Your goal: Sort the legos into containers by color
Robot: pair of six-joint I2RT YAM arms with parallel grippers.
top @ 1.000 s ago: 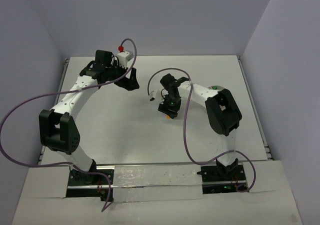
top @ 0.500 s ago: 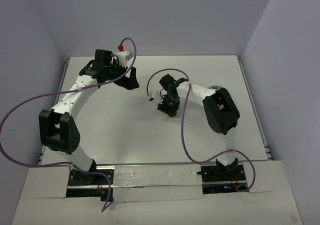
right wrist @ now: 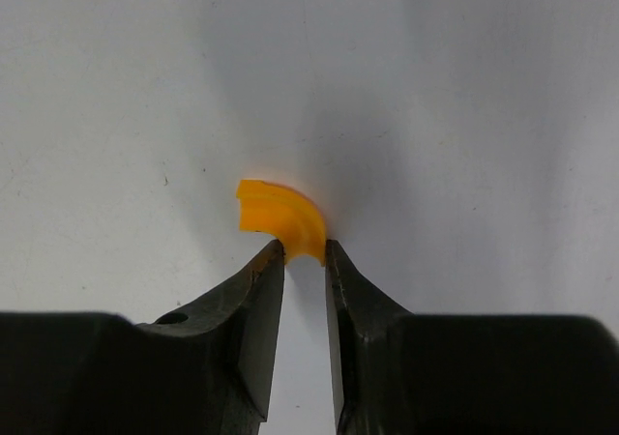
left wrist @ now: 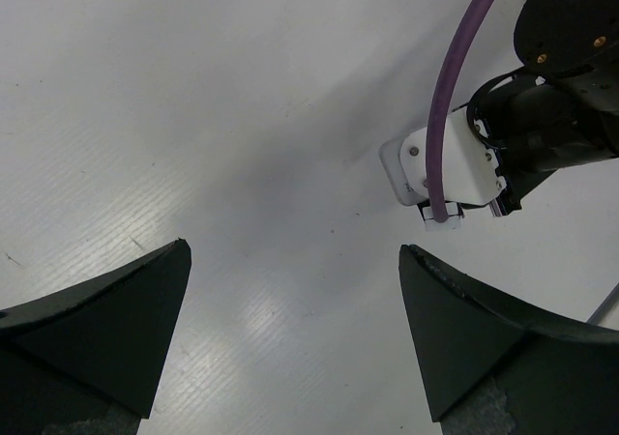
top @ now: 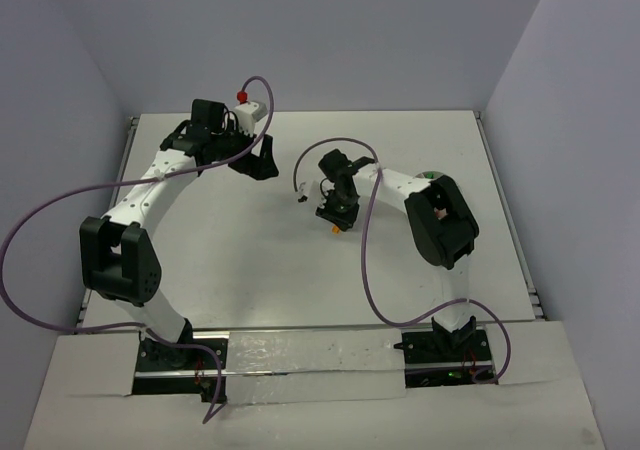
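1. Now the orange curved lego is lying on the white bench, near the middle of it and just in front of the right arm's wrist. In the top view it is showing only as a small orange spot.
2. In the right wrist view, the piece is bending like a quarter of a ring. One end is pointing down toward the camera and the other end is pointing to the left.
3. Its long axis, from end to end, is running diagonally in that view, from upper left to lower right. The rounded outer side is facing the upper right.
4. The right jaws are standing almost closed, with only a narrow gap between them. Their tips are touching the near end of the orange piece from both sides and pinching it.
5. The left jaws are standing wide open and are holding nothing. They are hanging over bare bench a little left of the middle, at the end of the left arm.
6. A purple cable is crossing the left wrist view, near the right arm.
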